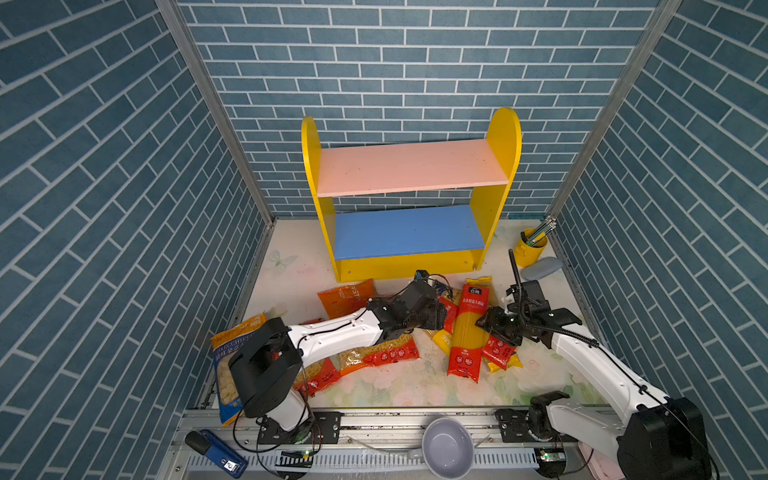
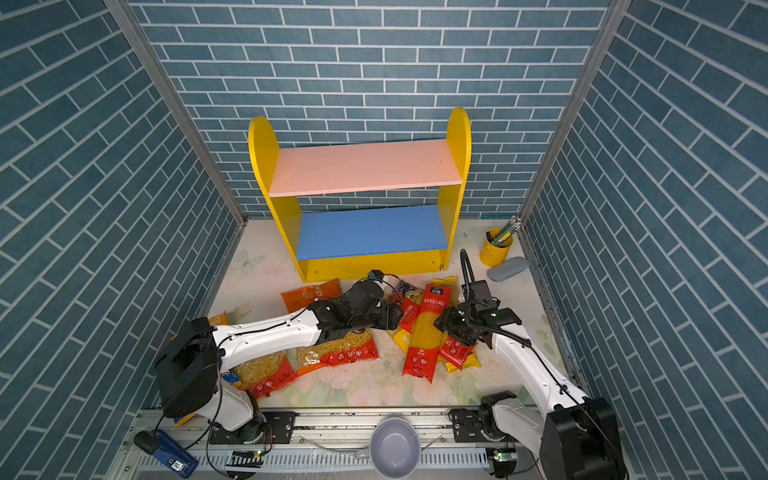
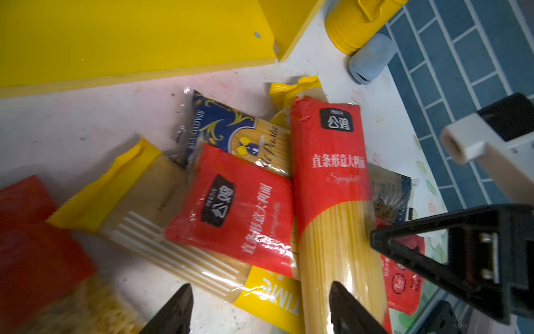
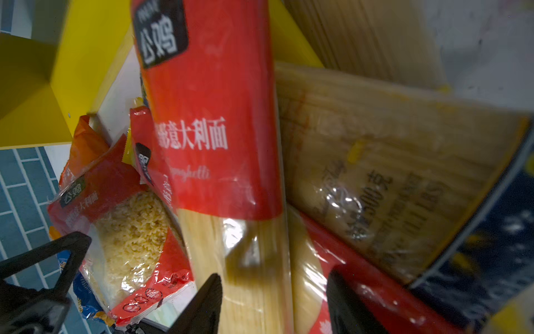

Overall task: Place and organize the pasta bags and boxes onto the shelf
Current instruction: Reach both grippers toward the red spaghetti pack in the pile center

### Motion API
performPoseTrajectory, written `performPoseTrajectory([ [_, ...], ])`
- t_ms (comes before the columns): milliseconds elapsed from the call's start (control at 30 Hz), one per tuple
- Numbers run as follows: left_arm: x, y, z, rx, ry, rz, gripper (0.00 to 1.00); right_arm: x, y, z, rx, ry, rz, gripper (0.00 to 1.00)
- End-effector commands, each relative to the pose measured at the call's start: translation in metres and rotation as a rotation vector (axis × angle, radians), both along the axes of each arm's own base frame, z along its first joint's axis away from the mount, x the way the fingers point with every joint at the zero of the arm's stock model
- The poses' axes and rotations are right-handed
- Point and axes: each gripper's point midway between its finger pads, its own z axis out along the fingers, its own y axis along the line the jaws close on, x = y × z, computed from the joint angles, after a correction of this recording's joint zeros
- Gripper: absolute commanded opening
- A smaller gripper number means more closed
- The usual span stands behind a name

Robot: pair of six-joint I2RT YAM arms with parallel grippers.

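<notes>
Long red spaghetti pack (image 1: pixel 467 332) lies flat on the desk (image 1: pixel 395 386), on top of the spaghetti pile, between my two end effectors. Left end effector (image 1: pixel 436 318) sits just left of it, fingers (image 3: pixel 176 312) parted to a medium gap, nothing between them; in the left wrist view one finger is over the yellow spaghetti pack (image 3: pixel 161 231), the other over the long red pack's clear part. Right end effector (image 1: pixel 492 324) is at the pack's right edge, fingers (image 4: pixel 205 306) also parted, straddling that edge and the second red pack (image 4: pixel 361 289) beside it; can't tell if the pads touch, no grip visible. Under and beside the long pack: a shorter-looking red pack (image 3: pixel 239 208), a dark-blue spaghetti pack (image 3: pixel 231 130), more yellow ends. Left of my left end effector, under its arm: red macaroni bags (image 1: pixel 386 351), an orange bag (image 1: pixel 345 297), a blue-orange bag (image 1: pixel 226 374) at the desk's near-left edge. Shelf (image 1: pixel 409 166) stands beyond both end effectors, pink and blue boards bare. Yellow cup (image 1: pixel 530 249) and grey case (image 1: pixel 540 268) beyond the right end effector.
</notes>
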Motion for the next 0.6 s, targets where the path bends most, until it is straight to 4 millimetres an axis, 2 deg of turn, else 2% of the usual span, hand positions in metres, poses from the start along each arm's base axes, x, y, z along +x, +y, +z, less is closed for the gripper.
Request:
performPoseTrajectory([
  [0,-0.004,-0.029,0.001,-0.044,0.01,-0.063,0.74,-0.002,0.007,-0.003,0.057,0.009,-0.013,0.59],
  [133,-0.004,-0.042,-0.015,-0.067,0.039,-0.076,0.72,0.006,0.015,-0.004,0.103,-0.016,-0.003,0.6],
  [233,-0.004,-0.048,-0.02,-0.088,0.054,-0.085,0.7,0.015,0.023,0.005,0.152,-0.05,-0.003,0.59],
  [433,-0.003,-0.044,-0.035,-0.111,0.087,-0.062,0.64,0.033,0.039,0.025,0.235,-0.098,0.001,0.59],
  [567,-0.003,-0.044,-0.04,-0.135,0.1,-0.056,0.6,0.035,0.048,0.018,0.26,-0.089,0.003,0.59],
])
